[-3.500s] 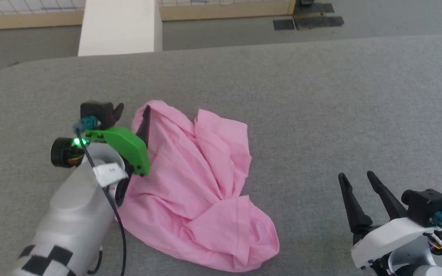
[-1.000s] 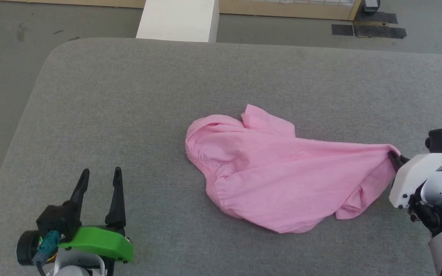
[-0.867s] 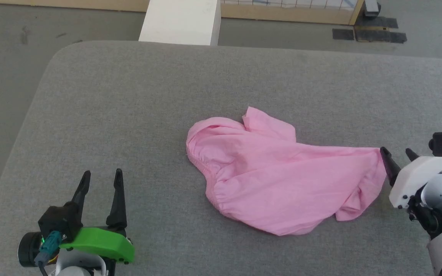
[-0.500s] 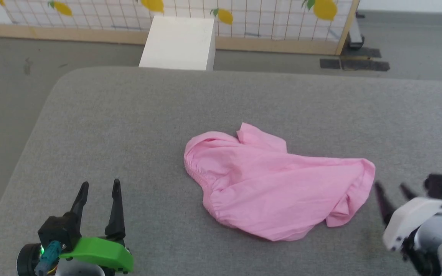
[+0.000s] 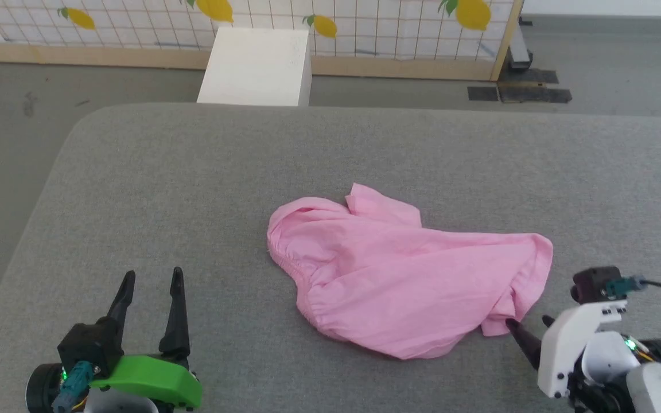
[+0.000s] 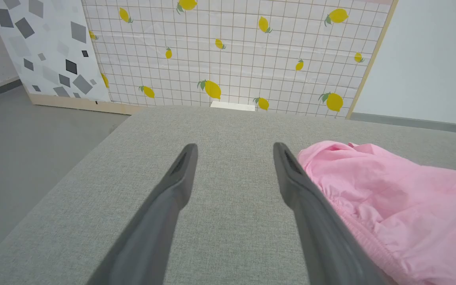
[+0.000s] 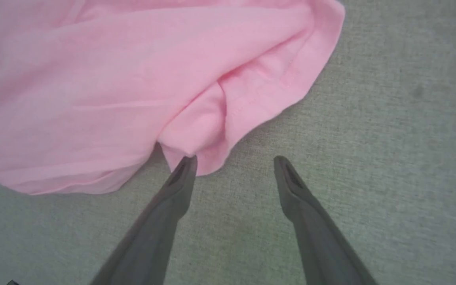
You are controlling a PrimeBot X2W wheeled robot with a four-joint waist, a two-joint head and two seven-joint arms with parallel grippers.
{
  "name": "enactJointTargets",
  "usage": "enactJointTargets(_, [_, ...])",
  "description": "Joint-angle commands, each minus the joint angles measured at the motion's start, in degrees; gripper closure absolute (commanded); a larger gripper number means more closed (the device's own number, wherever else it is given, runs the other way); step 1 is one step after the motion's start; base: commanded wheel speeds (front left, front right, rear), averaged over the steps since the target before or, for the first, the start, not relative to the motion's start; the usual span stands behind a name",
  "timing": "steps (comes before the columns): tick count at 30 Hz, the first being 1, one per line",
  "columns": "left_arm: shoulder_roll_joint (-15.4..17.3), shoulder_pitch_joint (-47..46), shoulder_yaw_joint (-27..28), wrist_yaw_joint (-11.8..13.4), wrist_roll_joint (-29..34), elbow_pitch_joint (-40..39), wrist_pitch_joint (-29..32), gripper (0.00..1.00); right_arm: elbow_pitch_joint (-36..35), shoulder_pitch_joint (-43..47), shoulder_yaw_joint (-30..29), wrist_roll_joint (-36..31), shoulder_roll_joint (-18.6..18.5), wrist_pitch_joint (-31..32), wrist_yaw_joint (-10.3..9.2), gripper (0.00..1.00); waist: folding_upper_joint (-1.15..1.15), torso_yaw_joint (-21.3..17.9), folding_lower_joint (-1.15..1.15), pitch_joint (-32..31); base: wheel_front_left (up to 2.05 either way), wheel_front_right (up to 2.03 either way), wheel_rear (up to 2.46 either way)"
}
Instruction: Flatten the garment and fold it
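Garment (image 5: 405, 281), light pink, out in the middle of the grey bench (image 5: 193, 172), a touch toward the right edge. Lies in a loose rumpled heap, spread wider left to right than front to back. Gathered band (image 5: 284, 269) curling round its left side, facing the left edge. Small flap (image 5: 379, 206) poking toward the far edge, folded hem corner at the near right.

Right end effector (image 5: 527, 320) down by that near-right corner, close to the bench's near edge. Fingers (image 7: 164, 206) well apart, nothing between them. One fingertip (image 7: 188, 162) right at the cloth's hem, the other over bare bench.

Left end effector (image 5: 153, 272) back by the near edge toward the left corner, well apart from the cloth. Wide open too, grips nothing, points toward the far edge.

White box (image 5: 253, 66) on the floor (image 5: 15, 126) beyond the far edge, lemon-print grid screen (image 5: 365, 23) behind it.
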Motion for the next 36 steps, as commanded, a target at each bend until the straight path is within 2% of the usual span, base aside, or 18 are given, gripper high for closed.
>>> enactJointTargets(1, [0.1, -0.5, -0.2, 0.0, 0.3, -0.2, 0.0, 0.0, 1.0, -2.0, 0.4, 0.2, 0.0, 0.2, -0.09, 0.0, 0.41, 0.5, 0.0, 1.1, 0.0, 0.0, 0.0])
enactJointTargets(6, [-0.3, -1.3, -0.5, -0.2, 0.4, 0.1, -0.2, 0.0, 6.0, -5.7, 1.9, 0.4, -0.5, 0.7, -0.09, 0.0, 0.41, 1.3, 0.0, 2.7, 0.0, 0.0, 0.0])
enactJointTargets(7, [-0.4, -1.4, -0.5, -0.2, 0.4, 0.2, -0.2, 0.0, 6.7, -6.2, 2.1, 0.5, -0.6, 0.7, -0.09, 0.82, 0.41, 1.4, 0.0, 2.8, 0.0, 0.0, 0.0])
enactJointTargets(8, [-0.4, -1.5, -0.5, -0.2, 0.4, 0.3, -0.2, 0.0, 7.5, -6.6, 2.4, 0.7, -0.8, 0.9, -0.09, 1.0, 0.41, 1.5, 0.0, 3.0, 0.0, 0.0, 0.0])
enactJointTargets(12, [-0.7, -1.6, -0.3, -0.5, 0.2, 1.0, -0.5, 0.0, 8.4, -7.4, 2.6, 1.2, -1.8, 0.1, -0.09, 1.0, 0.41, 1.5, 0.0, 3.0, 0.0, 0.0, 0.0])
enactJointTargets(18, [-0.9, -1.1, 0.1, -0.2, 0.2, 1.2, -0.7, 0.0, 5.4, -7.1, 0.2, 1.2, -3.9, -0.7, -0.09, 1.0, 0.41, 0.5, 0.0, 2.1, 0.0, 0.0, 0.0])
enactJointTargets(28, [-1.1, -1.5, 0.1, -0.7, 0.4, 1.3, -0.9, 0.0, 0.4, -4.6, -10.3, 0.6, -8.4, 2.1, -0.09, 1.0, 0.41, -0.4, 0.0, 2.7, 0.0, 0.0, 0.0])
enactJointTargets(32, [-1.2, -1.8, 0.2, -0.9, 0.4, 1.7, -1.0, 0.0, 2.3, -2.9, -15.0, 0.2, -9.4, 2.8, -0.09, 1.0, 0.41, -0.3, 0.0, 3.5, 0.0, 0.0, 0.0])
enactJointTargets(36, [-1.4, -2.1, 0.2, -1.1, 0.4, 2.0, -1.0, 0.0, 5.9, -1.8, -17.0, 0.2, -8.1, 1.5, -0.09, 1.0, 0.41, -0.1, 0.0, 4.0, 0.0, 0.0, 0.0])
